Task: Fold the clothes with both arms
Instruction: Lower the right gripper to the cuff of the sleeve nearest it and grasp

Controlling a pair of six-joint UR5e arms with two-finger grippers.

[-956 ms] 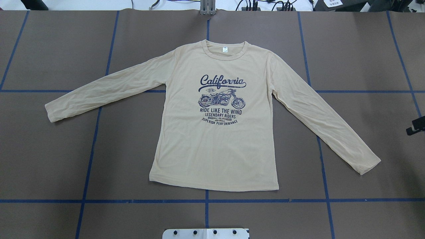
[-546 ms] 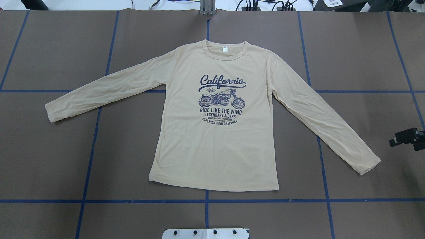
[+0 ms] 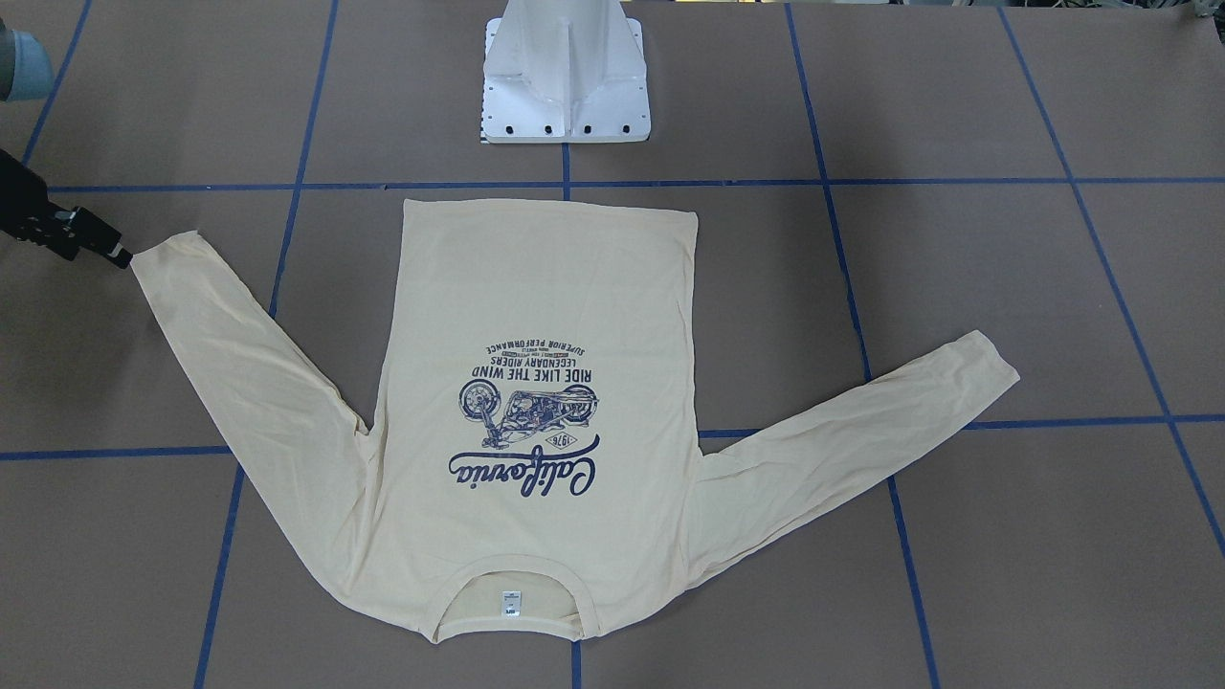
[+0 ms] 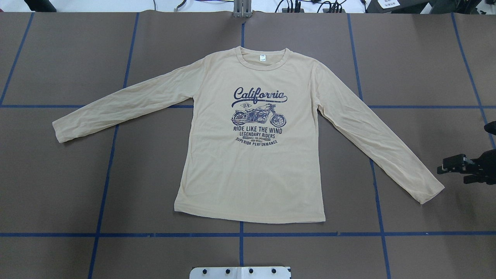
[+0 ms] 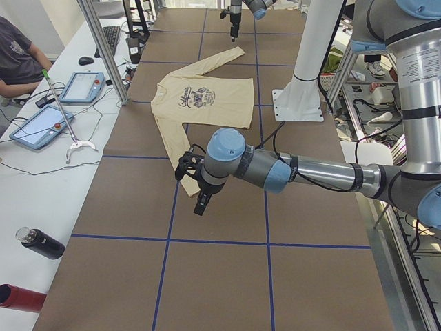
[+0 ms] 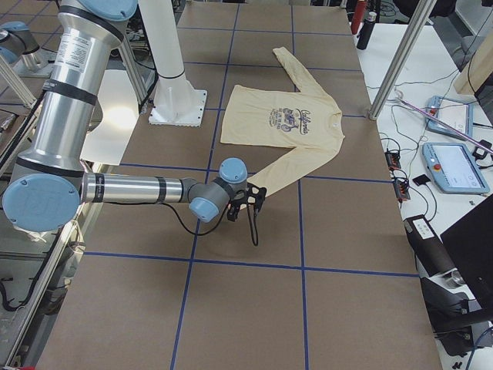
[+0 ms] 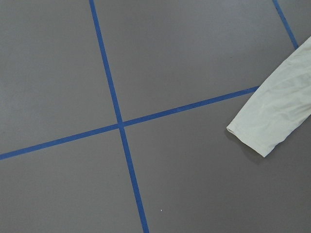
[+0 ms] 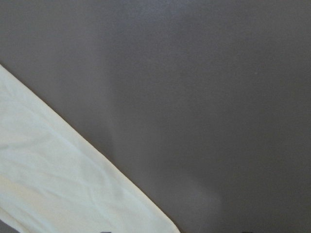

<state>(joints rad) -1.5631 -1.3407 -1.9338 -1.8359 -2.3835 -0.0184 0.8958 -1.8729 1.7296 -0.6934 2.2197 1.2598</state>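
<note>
The cream long-sleeved T-shirt (image 4: 252,166) lies flat and face up on the brown table, with both sleeves spread out and the navy California print showing. My right gripper (image 4: 445,168) comes in from the right edge. It hovers just beside the right sleeve's cuff (image 4: 430,192) and looks open and empty. In the front-facing view its tip (image 3: 115,251) is next to that cuff. The right wrist view shows the sleeve (image 8: 58,184) below. My left gripper (image 5: 198,203) shows only in the exterior left view, above the left cuff (image 7: 272,121). It is open.
The white pedestal base (image 3: 565,86) stands at the robot's edge of the table. Blue tape lines (image 4: 240,234) grid the brown mat. A metal post (image 4: 242,9) stands at the far edge. Tablets (image 5: 83,86) and bottles (image 5: 41,245) lie on a side desk.
My right gripper has moved in from the right edge, leftward and down toward the right sleeve's cuff. The shirt has not moved.
</note>
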